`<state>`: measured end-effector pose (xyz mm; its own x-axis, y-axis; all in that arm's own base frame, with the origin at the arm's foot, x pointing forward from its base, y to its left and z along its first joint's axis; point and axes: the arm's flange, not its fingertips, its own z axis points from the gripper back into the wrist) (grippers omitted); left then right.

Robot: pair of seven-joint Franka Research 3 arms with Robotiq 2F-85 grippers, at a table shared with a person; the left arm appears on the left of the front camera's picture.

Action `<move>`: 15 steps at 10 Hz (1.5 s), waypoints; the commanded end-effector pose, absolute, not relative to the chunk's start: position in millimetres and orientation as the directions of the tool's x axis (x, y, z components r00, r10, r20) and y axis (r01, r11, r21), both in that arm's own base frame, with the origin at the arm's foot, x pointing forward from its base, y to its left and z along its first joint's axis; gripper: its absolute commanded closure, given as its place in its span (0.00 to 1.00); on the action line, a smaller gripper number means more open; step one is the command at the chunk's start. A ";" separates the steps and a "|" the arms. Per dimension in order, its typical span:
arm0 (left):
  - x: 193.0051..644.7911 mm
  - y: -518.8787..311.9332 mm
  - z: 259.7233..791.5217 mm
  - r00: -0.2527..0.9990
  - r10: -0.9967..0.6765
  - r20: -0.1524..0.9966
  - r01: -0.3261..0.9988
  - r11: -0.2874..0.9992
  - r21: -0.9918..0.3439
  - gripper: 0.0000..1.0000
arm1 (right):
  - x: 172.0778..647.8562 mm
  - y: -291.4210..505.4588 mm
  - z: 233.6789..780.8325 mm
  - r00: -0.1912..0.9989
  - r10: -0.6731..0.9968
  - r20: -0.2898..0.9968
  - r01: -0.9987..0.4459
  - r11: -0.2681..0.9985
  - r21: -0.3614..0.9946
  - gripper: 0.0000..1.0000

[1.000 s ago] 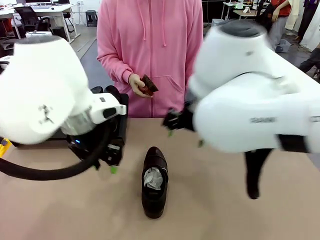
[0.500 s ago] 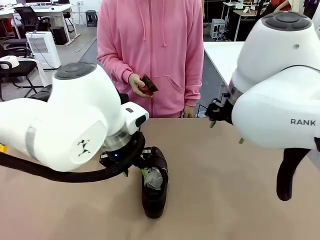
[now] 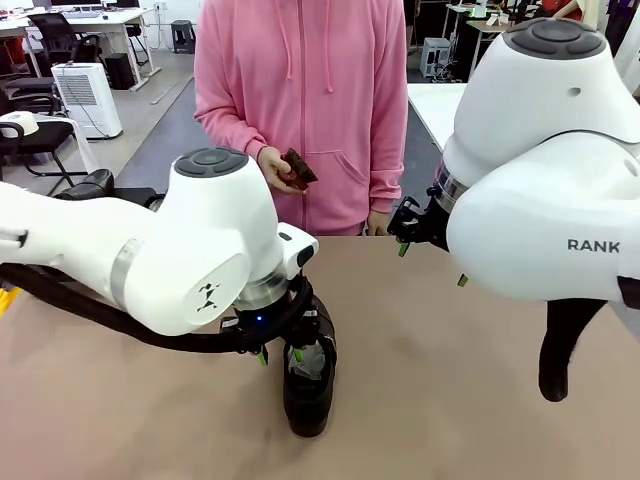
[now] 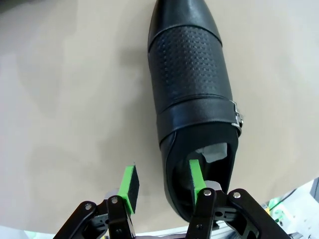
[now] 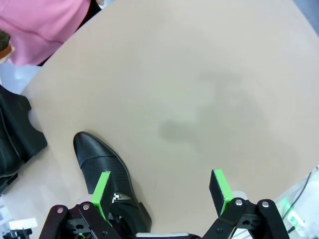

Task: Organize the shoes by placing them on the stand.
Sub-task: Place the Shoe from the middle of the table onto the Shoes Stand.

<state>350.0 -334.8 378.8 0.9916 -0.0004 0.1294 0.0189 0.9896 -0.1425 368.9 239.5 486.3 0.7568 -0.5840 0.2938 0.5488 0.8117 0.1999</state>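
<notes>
Nearest you, the black shoe (image 3: 308,385) lies mid-table. Your left gripper (image 4: 162,185) stands half open astride its side wall, one pad inside the opening. Farther back, your right gripper (image 5: 162,190) hangs wide open, empty.

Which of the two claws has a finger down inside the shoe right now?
The left claw: one green pad sits inside the heel opening of the black shoe, the other outside its wall. The right claw hangs wide open above the table.
</notes>
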 end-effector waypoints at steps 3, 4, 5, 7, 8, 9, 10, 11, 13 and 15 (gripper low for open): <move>359.5 -353.9 353.0 0.998 0.014 0.055 -0.008 0.996 -0.092 0.46 | 372.9 237.6 486.7 0.767 -0.577 0.281 0.536 0.817 0.213 0.00; 359.2 -354.3 349.4 0.999 -0.009 0.050 0.014 0.995 -0.104 0.62 | 372.9 237.6 486.7 0.767 -0.577 0.281 0.536 0.817 0.213 0.00; 358.4 -354.3 350.3 0.999 -0.008 0.048 0.012 0.995 -0.104 0.82 | 372.9 237.6 486.7 0.767 -0.577 0.281 0.536 0.817 0.213 0.00; 357.2 -353.1 352.4 0.998 -0.011 0.055 0.016 0.995 -0.100 1.00 | 372.9 237.6 486.7 0.767 -0.577 0.281 0.536 0.817 0.213 0.00; 355.9 -352.5 353.7 0.998 -0.016 0.058 0.021 0.995 -0.100 1.00 | 372.9 237.6 486.7 0.767 -0.577 0.281 0.536 0.817 0.213 0.00; 356.0 -352.1 353.7 0.998 -0.017 0.054 0.023 0.994 -0.103 1.00 | 372.9 237.6 486.7 0.767 -0.577 0.281 0.536 0.817 0.213 0.00; 355.6 -350.2 353.1 1.000 -0.016 0.019 0.018 0.992 -0.124 1.00 | 372.9 237.6 486.7 0.767 -0.577 0.281 0.536 0.817 0.213 0.00; 355.4 -348.0 353.0 1.000 -0.014 0.012 0.015 0.992 -0.129 1.00 | 372.9 237.6 486.7 0.767 -0.577 0.281 0.536 0.817 0.213 0.00; 347.4 -345.2 370.6 0.998 -0.061 0.016 0.063 0.984 -0.164 1.00 | 372.9 237.6 486.7 0.767 -0.577 0.281 0.536 0.817 0.213 0.00; 333.5 -321.8 432.5 0.975 -0.166 0.151 0.195 0.959 -0.205 1.00 | 372.9 237.6 486.7 0.767 -0.577 0.281 0.536 0.817 0.213 0.00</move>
<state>344.4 -348.9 395.6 0.9894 -0.1128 0.0916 0.1273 0.9767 -0.1725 369.7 238.6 485.6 0.7566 -0.5849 0.2922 0.5503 0.8110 0.1986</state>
